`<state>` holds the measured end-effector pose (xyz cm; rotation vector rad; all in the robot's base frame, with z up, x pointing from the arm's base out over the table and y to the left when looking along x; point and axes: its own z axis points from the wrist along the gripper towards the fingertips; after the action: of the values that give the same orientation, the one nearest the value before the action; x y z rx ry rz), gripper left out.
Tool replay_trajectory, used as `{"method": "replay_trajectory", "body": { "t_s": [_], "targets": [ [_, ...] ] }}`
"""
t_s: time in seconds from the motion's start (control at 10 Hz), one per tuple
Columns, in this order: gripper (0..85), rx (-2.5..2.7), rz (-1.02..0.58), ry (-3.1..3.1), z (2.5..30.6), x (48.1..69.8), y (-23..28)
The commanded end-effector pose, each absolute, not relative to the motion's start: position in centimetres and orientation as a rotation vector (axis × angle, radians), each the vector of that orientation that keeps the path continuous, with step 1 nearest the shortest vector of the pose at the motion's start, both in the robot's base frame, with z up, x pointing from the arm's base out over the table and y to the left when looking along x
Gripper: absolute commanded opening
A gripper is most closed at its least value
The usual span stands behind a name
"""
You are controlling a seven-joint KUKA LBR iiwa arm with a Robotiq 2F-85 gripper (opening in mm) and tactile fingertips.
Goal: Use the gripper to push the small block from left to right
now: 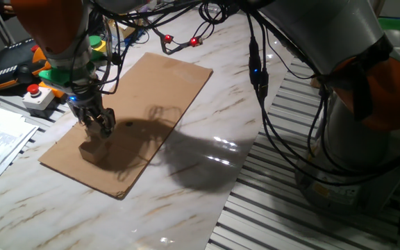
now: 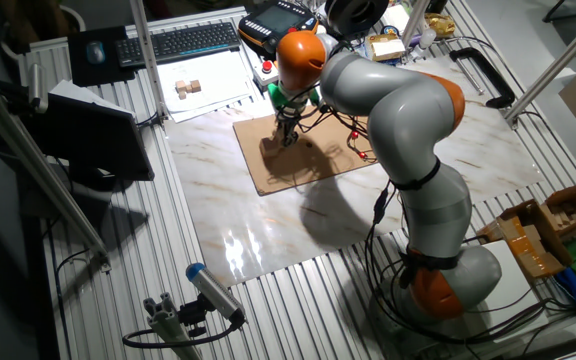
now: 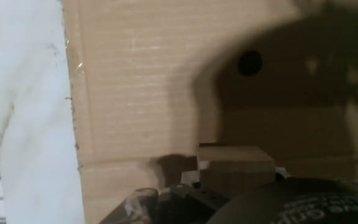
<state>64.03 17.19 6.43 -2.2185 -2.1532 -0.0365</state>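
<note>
"Cardboard, that was what it all sat on: a brown cardboard sheet [image 1: 141, 111] laid over the marble-look tabletop [image 1: 186, 201]. The small wooden block [image 1: 90, 151] was down near one corner of it."

"And the gripper [image 1: 100, 127]?"

"Right up against the block, low over the sheet, blue light glowing just above the black fingers. In the hand view the block [image 3: 235, 169] filled the bottom middle of the picture, between the fingers."

"Touching it, then?"

"It looked like contact."

"Fingers apart or together?"

"Apart, though it was hard to see. From one fixed view they were a dark clump in shadow, and from the other fixed view the gripper [image 2: 286, 133] was too small. Still, it appeared clamped on the block, not just set beside it."

"So how far along was the push?"

"Early, I'd judge. The block lay close to the sheet's edge, with most of the cardboard stretching away beyond it. The approach seemed done; nearly all the travel was left."
</note>
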Motion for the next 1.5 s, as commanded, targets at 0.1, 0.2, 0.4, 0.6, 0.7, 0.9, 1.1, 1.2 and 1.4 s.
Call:
{"method": "replay_trajectory", "body": {
  "t_s": [0.1,0.2,0.4,0.6,0.7,0.9,1.1,1.2,1.4],
  "targets": [
    [0.7,-2.221,-0.033,-2.156,6.3,64.0,17.7],
    [0.7,-2.223,-0.030,-2.158,6.2,63.9,17.8],
    [0.7,-2.223,-0.030,-2.158,6.1,63.9,18.0],
    [0.7,-2.224,-0.031,-2.159,6.0,64.0,18.3],
    [0.7,-2.225,-0.031,-2.157,6.1,63.9,18.5],
    [0.7,-2.226,-0.023,-2.164,6.1,63.9,18.8],
    [0.7,-2.224,-0.018,-2.172,6.1,63.9,19.1],
    [0.7,-2.214,-0.015,-2.185,6.1,63.9,19.1],
    [0.7,-2.179,0.011,-2.231,6.0,63.9,19.0]
  ]
}}
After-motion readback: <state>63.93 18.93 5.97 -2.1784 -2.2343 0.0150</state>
